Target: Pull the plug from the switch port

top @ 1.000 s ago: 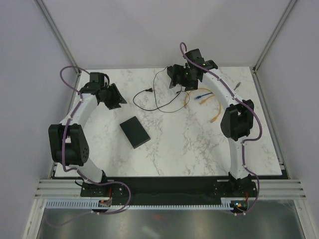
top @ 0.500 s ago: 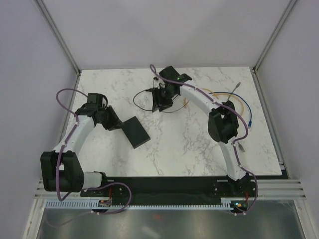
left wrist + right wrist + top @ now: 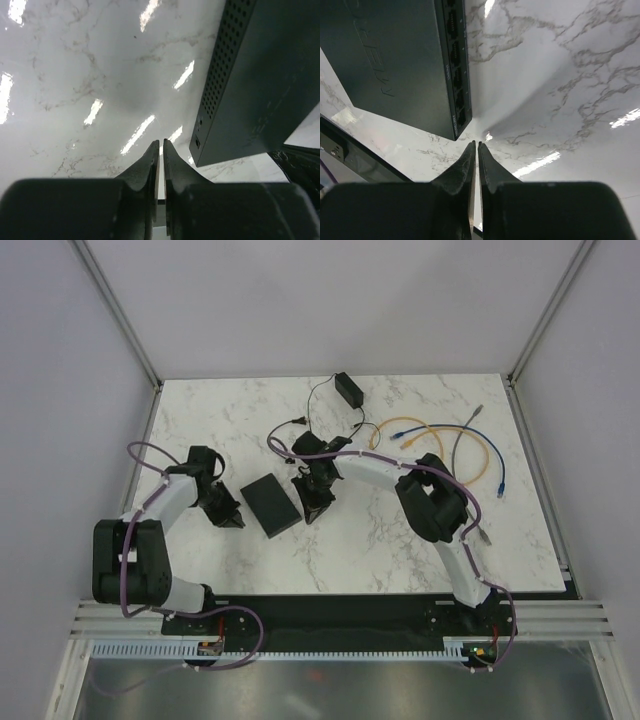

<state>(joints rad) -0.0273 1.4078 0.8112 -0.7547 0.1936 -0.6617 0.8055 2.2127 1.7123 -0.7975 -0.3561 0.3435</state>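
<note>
The flat black switch box [image 3: 270, 505] lies mid-table. Its row of ports [image 3: 455, 65] faces my right gripper, and I see no plug in them. A small round socket [image 3: 198, 142] sits at the corner of its perforated side. A small black plug [image 3: 297, 422] on a thin cord lies on the marble behind the box, apart from it. My left gripper [image 3: 228, 515] [image 3: 161, 142] sits low just left of the box, shut on nothing. Just off the box's right corner, my right gripper [image 3: 312, 508] [image 3: 476, 144] is shut and empty too.
A black adapter block [image 3: 349, 388] with its thin cord lies at the back. Yellow [image 3: 420, 430], grey [image 3: 462, 445] and blue [image 3: 497, 465] network cables lie at the back right. The right arm's elbow [image 3: 435, 502] hangs over the table's right half.
Both arms have swung in from the back of the table down to the box, one on each side. Both grippers have closed to shut, the right from wide open, the left from partly open.
</note>
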